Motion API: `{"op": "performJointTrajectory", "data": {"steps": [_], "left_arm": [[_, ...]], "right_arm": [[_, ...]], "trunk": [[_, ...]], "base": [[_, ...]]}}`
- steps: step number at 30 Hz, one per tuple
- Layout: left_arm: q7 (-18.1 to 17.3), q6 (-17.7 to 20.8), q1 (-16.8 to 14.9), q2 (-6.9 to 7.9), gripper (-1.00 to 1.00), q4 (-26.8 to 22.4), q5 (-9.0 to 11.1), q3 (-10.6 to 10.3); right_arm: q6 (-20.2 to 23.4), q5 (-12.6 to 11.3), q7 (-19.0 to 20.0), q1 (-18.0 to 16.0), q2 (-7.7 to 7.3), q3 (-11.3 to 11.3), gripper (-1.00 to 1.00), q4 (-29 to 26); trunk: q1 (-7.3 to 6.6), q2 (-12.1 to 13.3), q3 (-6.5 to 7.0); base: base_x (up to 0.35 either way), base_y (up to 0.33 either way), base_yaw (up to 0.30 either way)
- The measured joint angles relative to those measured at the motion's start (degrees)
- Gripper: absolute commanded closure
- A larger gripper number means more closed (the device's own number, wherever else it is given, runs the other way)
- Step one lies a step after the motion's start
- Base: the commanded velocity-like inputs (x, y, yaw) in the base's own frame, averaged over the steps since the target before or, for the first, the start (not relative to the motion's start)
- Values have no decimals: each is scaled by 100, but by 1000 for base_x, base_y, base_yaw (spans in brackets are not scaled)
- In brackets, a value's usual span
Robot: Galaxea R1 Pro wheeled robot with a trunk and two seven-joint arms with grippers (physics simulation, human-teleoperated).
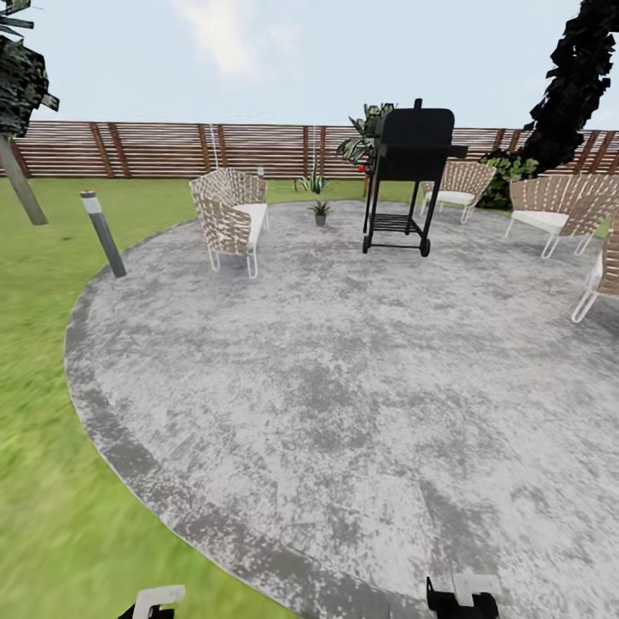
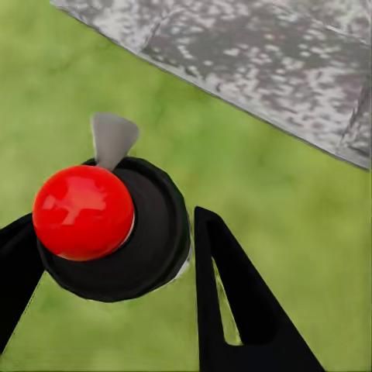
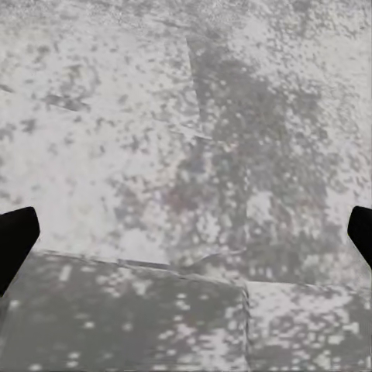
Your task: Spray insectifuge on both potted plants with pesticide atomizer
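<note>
Both arms hang low, with just their ends peeking in at the bottom edge of the head view. The left gripper [image 2: 108, 263] has its black fingers [image 2: 240, 302] clamped on either side of the pesticide atomizer [image 2: 116, 229], seen from above its red top. The right gripper [image 3: 186, 232] has its fingertips [image 3: 15, 236] spread wide apart, nothing between them.

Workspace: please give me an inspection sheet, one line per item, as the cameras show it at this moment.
Surface: round grey patio, lawn around it.
Job's things: atomizer with red top between the left gripper fingers; one potted plant far across the patio.
Clutter: black grill, wicker chairs, bollard lamp.
Grippers: left shut on atomizer; right gripper open over patio.
Cables: nothing seen.
Surroundings: slatted fence, trees.
</note>
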Motion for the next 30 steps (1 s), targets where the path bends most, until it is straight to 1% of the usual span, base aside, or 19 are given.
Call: {"op": "performJointTrajectory", "data": {"steps": [8,30], "left_arm": [[-1,1,0,0,100,0,0,0],[-1,-2,0,0,100,0,0,0]], "right_arm": [[0,0,-10,0,-27,0,-100,0],[0,4,-11,0,-26,0,-100,0]], "trunk": [[0,0,0],[0,0,0]], "base": [[338,0,0],[338,0,0]]}}
